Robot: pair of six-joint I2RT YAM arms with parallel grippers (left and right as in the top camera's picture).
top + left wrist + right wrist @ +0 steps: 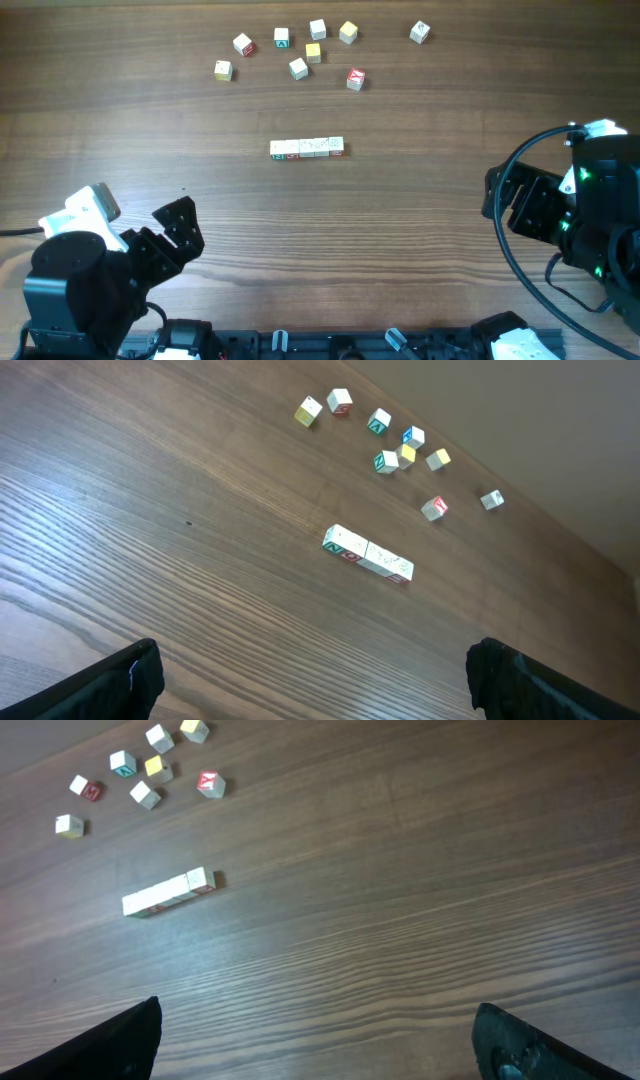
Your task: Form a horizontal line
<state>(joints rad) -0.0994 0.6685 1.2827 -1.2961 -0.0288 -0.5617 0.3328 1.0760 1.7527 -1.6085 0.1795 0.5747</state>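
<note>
The horizontal line is a short straight row of small whitish cubes touching side by side at the table's middle. It also shows in the left wrist view as the horizontal line and in the right wrist view as the horizontal line. My left gripper sits near the front left, far from the row, open and empty. My right gripper is at the right side, also open and empty. In each wrist view, the left gripper and the right gripper show only bare wood between wide-spread jaws.
Several loose cubes, some yellow and some with red or green faces, lie scattered behind the row near the far edge. One lone cube sits at the far right of that scatter. Black cables loop by the right arm.
</note>
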